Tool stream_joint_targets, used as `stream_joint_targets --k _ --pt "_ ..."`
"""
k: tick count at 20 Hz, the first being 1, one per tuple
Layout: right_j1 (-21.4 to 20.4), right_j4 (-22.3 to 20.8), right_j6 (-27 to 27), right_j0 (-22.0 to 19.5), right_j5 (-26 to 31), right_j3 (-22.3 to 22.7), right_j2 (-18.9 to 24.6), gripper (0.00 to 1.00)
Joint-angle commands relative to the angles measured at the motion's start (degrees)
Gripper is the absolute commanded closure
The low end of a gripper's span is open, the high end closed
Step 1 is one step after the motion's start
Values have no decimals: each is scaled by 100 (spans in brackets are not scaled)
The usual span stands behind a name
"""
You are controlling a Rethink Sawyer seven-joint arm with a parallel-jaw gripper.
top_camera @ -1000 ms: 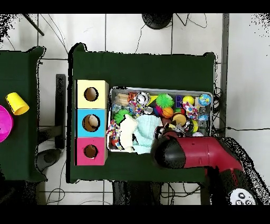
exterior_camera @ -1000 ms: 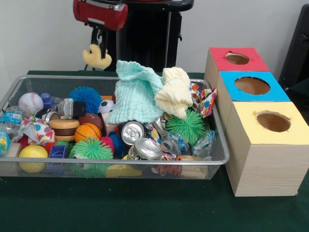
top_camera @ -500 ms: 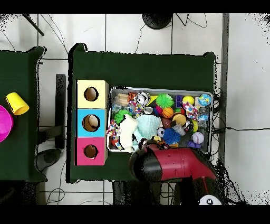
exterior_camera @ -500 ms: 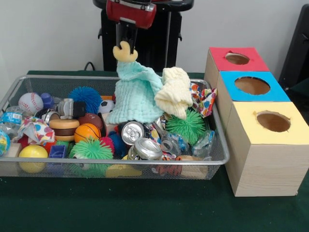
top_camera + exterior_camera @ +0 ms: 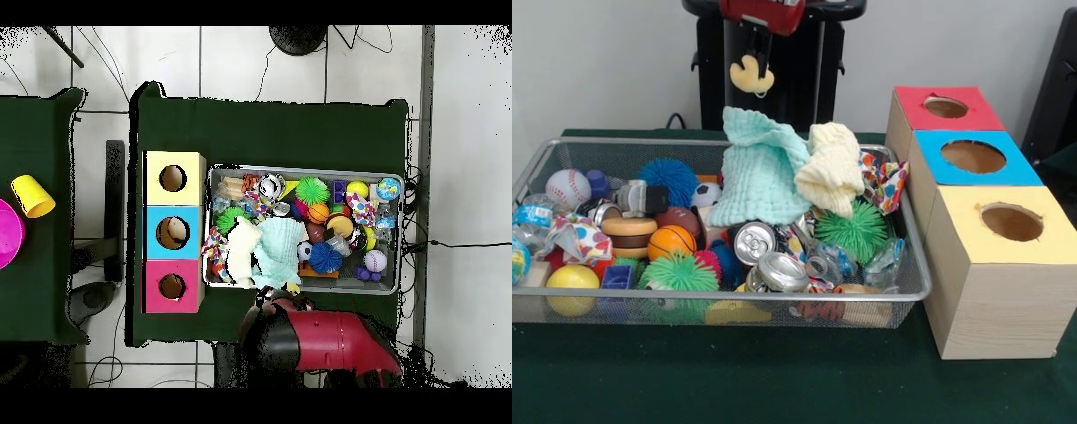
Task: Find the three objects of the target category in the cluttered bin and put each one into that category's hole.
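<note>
My gripper (image 5: 760,58) hangs from the top edge, behind the wire bin (image 5: 715,303), shut on a small yellow soft toy (image 5: 750,77) that dangles above the mint cloth (image 5: 759,168). In the overhead view the red arm (image 5: 320,340) covers the gripper, and only a bit of the yellow toy (image 5: 292,289) shows at the bin's lower rim. Three wooden boxes with holes stand beside the bin: red (image 5: 945,110), blue (image 5: 971,157), yellow (image 5: 1011,221). Beside the mint cloth in the bin lie a pale yellow cloth (image 5: 832,168) and a patterned cloth (image 5: 883,181).
The bin also holds balls, spiky toys (image 5: 852,231), crushed cans (image 5: 777,269), a baseball (image 5: 568,187) and other clutter. Seen from overhead, the boxes (image 5: 173,232) line the bin's left side. A yellow cup (image 5: 33,195) sits on a separate table at left.
The gripper with the yellow toy has swung from the bin's left part to above the mint cloth, then drawn back past the bin's rim. The bin's contents are unchanged.
</note>
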Motion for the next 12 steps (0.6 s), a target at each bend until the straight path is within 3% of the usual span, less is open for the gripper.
stream_joint_targets --k 1,6,12 --pt "-216 580 1285 173 -67 457 -292 100" --pt "-419 903 1362 546 223 481 -477 100" --pt "-314 1317 1549 1016 55 516 -697 100"
